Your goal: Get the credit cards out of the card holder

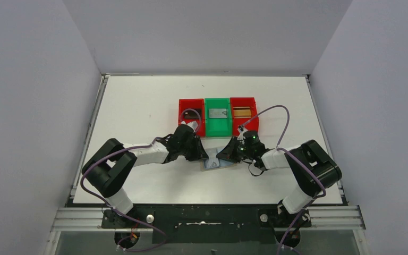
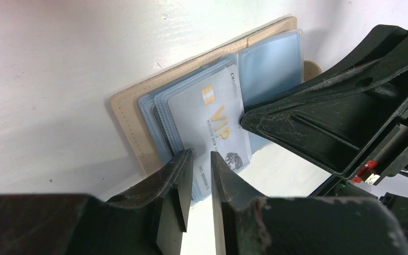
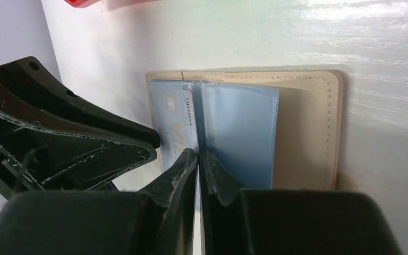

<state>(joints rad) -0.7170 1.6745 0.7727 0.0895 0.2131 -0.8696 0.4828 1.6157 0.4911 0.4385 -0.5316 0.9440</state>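
Gripping the VIP card (image 2: 212, 122) for withdrawal from the card holder (image 1: 212, 163) is judged the step in hand. From above, the holder is seen open on the worktop (image 1: 138, 106) between the left gripper (image 1: 201, 154) and right gripper (image 1: 226, 154), with other cards (image 1: 218, 112) in the bins (image 1: 217, 100) behind. At the left wrist, the card's lower edge is shown between nearly closed jaws; a firm pinch cannot be confirmed. At the right wrist, the jaws are clamped on a blue inner sleeve (image 3: 239, 133). Next, a finished pinch and a straight pull are called for.
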